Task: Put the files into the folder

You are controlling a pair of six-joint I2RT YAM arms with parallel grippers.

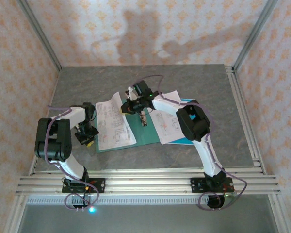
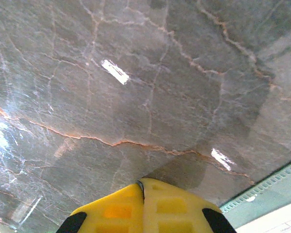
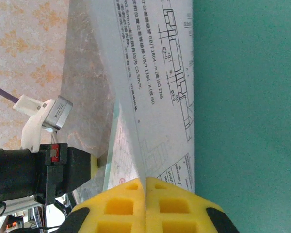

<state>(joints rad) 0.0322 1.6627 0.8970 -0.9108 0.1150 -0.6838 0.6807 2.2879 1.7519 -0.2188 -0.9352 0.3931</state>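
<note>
The open teal folder [image 1: 148, 133] is lying at the middle of the grey desk [image 1: 194, 82], one sheet covering its 9 o'clock half and another lying on a blue folder at its 3 o'clock side. The right fingers [image 3: 146, 205] are pinching the 9 o'clock sheet near its 2 o'clock corner. The left fingers [image 2: 143, 206] are pressing together on nothing, hovering over bare desk just beside the folder's 9 o'clock edge.

White-and-black arms [image 1: 75, 165], purple cables [image 1: 56, 110], yellow tools [image 2: 142, 183] [image 3: 145, 180].
</note>
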